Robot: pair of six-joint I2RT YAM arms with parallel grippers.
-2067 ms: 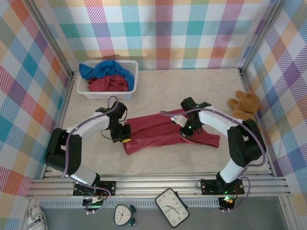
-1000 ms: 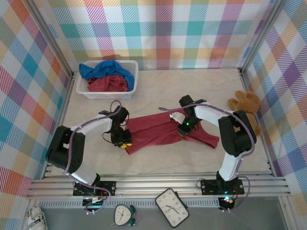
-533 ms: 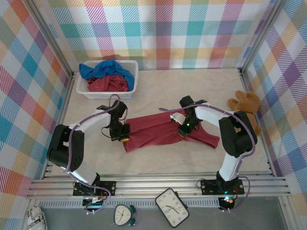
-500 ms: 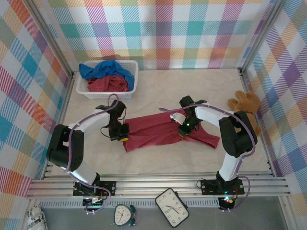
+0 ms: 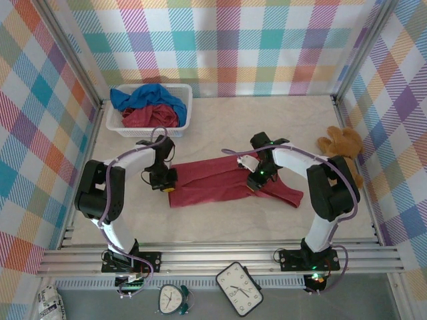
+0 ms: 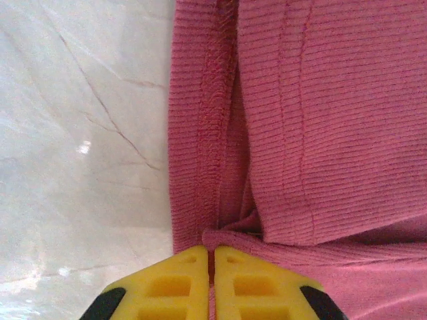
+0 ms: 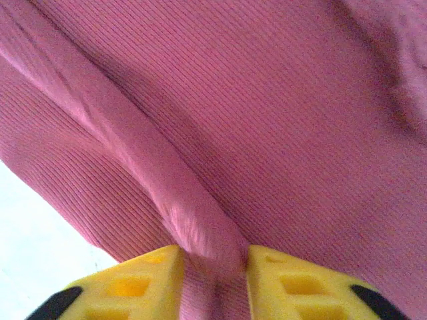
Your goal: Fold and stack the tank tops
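A dark red tank top (image 5: 217, 183) lay spread across the middle of the worktop (image 5: 227, 127), stretched roughly left to right, its right end trailing toward the near side. The two arms reached in from either side and met it at opposite ends.

The left tool (image 5: 167, 184) sat at the top's left edge. In the left wrist view its yellow fingers (image 6: 183, 283) stood nearly together with only a thin slit between them, and a small fold of the ribbed cloth beside the stitched hem ran right into that slit, so it looked pinched there. Pale worktop showed to the left of the hem.

The right tool (image 5: 257, 180) was down on the right part of the same top. In the right wrist view its jaws stood narrowly apart, with a raised ridge of red cloth filling the gap and touching both fingers (image 7: 287, 287), gripped as a fold.

At the far left corner stood a white mesh basket (image 5: 148, 131) holding a blue tank top (image 5: 143, 97) draped over a crumpled red tank top (image 5: 150, 117). A brown teddy bear (image 5: 341, 147) sat against the right wall, well apart from the cloth.
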